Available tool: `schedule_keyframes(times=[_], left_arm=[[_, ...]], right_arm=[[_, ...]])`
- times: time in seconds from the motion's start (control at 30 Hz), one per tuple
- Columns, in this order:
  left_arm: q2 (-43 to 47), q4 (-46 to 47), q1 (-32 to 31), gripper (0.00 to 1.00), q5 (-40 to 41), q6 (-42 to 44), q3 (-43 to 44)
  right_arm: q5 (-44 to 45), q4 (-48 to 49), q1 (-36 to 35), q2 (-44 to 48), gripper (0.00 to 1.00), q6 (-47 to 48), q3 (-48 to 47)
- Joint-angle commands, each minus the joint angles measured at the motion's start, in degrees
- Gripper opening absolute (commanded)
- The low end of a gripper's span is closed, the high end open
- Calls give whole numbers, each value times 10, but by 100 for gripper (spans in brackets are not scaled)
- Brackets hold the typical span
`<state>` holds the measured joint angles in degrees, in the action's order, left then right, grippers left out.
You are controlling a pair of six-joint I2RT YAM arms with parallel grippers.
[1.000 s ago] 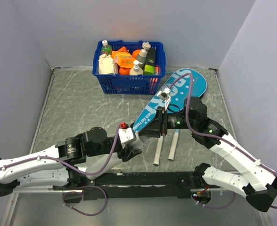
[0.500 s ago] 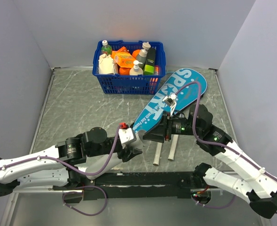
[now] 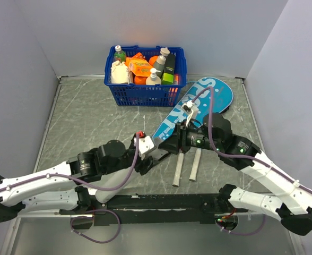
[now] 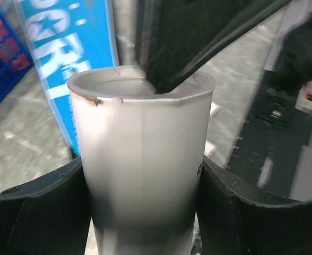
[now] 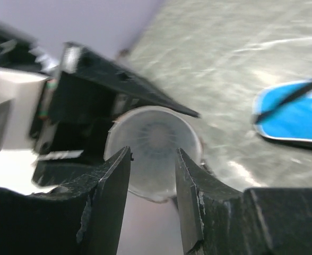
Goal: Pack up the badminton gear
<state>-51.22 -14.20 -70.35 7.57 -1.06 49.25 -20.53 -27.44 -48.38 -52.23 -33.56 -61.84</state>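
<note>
On the bench [image 3: 87,122], the basket [image 3: 145,94] sits at 12 o'clock, against the back wall. The case [image 3: 211,98] lies just beside it at its 4 o'clock, slanting from 1 o'clock down to 7 o'clock. The left racket handle [image 3: 178,171] and the right racket handle [image 3: 195,166] lie side by side near the case's 7 o'clock end. There the tube [image 4: 140,170] sits between the fingers of the left hand [image 3: 154,158], with the right hand [image 5: 152,159] just beyond its mouth, at 2 o'clock.
</note>
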Motion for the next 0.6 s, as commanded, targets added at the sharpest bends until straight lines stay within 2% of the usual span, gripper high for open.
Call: schedule_keyframes(times=[0.0, 0.03, 0.1, 0.13, 0.27, 0.43, 0.57], left_arm=[[-7, -33, 58, 2, 21, 38, 55], [-10, -36, 86, 2, 18, 40, 61], [-12, -48, 121, 2, 2, 43, 78], [-19, -50, 160, 2, -7, 45, 83], [-47, -68, 249, 2, -33, 62, 118], [-105, -82, 352, 2, -65, 92, 143], [-135, -65, 415, 2, -70, 92, 145]], right_arm=[[192, -118, -5, 5, 46, 49, -39], [246, -115, -6, 13, 47, 51, -29], [298, -103, -5, 41, 47, 46, -13], [344, -97, -6, 48, 48, 42, 6], [447, -80, -5, 87, 51, 18, 55], [480, -53, -5, 103, 52, -9, 115], [483, -73, -5, 78, 53, -19, 117]])
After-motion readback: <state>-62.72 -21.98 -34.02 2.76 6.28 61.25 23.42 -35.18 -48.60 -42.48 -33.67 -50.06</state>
